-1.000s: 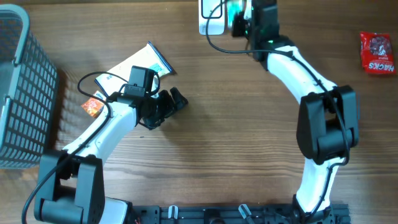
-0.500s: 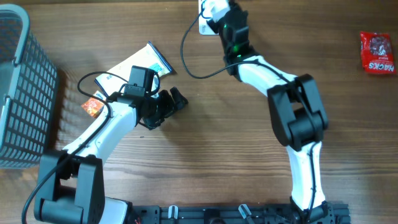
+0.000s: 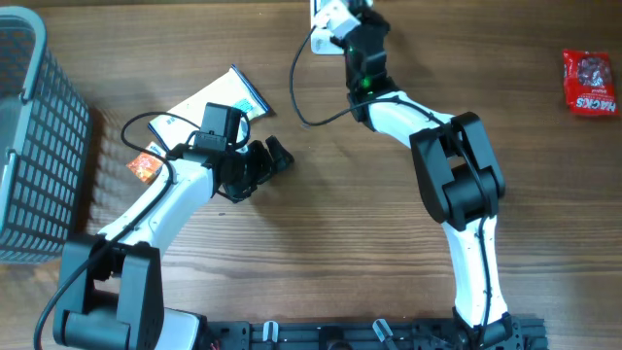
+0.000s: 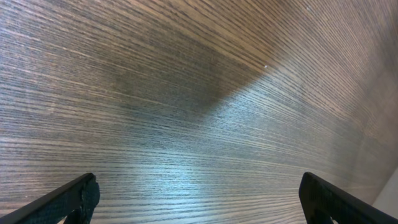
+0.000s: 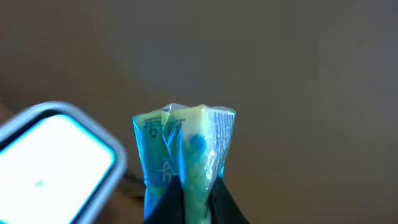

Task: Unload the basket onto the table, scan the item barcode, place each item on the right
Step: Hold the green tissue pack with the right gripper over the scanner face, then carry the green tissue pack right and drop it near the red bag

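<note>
Teal packet (image 5: 184, 140), lower end hidden inside the pinched right tool (image 5: 193, 196)

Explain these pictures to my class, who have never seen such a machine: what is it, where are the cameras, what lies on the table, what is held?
This is a robot with two jointed arms at a wooden table. One picture looks down from above; the other two come from cameras on the wrists. The left end effector is open and empty over bare wood. The right end effector is shut on a green-blue packet near a white scanner. A grey basket, a flat white box and a red packet lie on the table.
</note>
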### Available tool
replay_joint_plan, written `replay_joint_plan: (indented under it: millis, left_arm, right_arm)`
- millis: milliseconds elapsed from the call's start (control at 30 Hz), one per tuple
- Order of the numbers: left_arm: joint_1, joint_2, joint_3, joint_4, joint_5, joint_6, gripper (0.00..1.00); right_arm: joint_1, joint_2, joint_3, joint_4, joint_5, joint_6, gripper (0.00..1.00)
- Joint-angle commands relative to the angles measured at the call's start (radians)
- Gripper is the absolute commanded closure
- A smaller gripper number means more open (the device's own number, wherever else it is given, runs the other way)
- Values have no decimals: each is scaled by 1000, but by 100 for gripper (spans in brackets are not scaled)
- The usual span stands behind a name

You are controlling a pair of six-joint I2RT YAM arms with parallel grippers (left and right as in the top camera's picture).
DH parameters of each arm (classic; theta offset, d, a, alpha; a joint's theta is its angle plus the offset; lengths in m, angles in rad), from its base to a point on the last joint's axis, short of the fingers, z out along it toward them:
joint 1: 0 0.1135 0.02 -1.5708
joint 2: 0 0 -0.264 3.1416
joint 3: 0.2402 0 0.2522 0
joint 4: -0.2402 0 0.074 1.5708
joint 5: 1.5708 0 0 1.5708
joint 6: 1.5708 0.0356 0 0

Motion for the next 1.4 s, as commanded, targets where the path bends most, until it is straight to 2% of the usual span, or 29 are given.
replay_joint_plan:
  millis: [0,133,233,400,533,567,633,667,700,767,800,833,900,967,1067,1200,1267,1300,1367]
  left_arm:
    - [0,-11,0,3,-6,21,0]
    - [0,-11,0,3,-6,21,0]
    - [0,-11,0,3,-6,20,0]
    - [0,-11,0,3,-6,21,0]
    - [0,-11,0,3,-6,20,0]
    - [0,-11,0,3,-6,21,0]
    - [0,-11,0,3,-6,21,0]
    - [0,-11,0,3,-6,21,0]
    - [0,-11,0,3,-6,21,0]
    - [0,-11,0,3,-6,21,0]
    - [0,-11,0,3,-6,20,0]
    - [0,-11,0,3,-6,21,0]
    - [0,-11,0,3,-6,20,0]
    - [0,-11,0,3,-6,21,0]
    - [0,-11,0,3,-6,20,0]
    - [0,-11,0,3,-6,20,0]
    - [0,-11,0,3,-6,20,0]
    - [0,-11,0,3,-6,20,0]
    - [0,-11,0,3,-6,20,0]
  right_arm:
    - [-98,4,7,74,300,6,96]
    - [-233,4,6,3,528,53,96]
    - [-367,4,6,-198,686,167,96]
    - [-538,4,6,-511,739,335,96]
    - [-623,4,6,-614,737,423,96]
    - [-639,4,6,-623,736,440,89]
    - [-653,4,6,-631,726,454,64]
    - [-656,4,6,-629,726,454,37]
    - [-657,4,6,-626,722,453,29]
    - [-656,3,6,-626,719,453,21]
    - [-655,3,6,-626,719,451,14]
    - [-655,2,6,-626,719,446,0]
    - [-655,-1,7,-621,719,396,0]
    - [-655,-4,7,-581,732,286,0]
    - [-657,-20,7,-439,800,140,0]
    - [-646,-82,6,-363,862,146,0]
    - [-635,-122,6,-369,898,213,0]
    - [-628,-145,6,-393,909,249,0]
    - [-606,-209,5,-559,864,371,0]
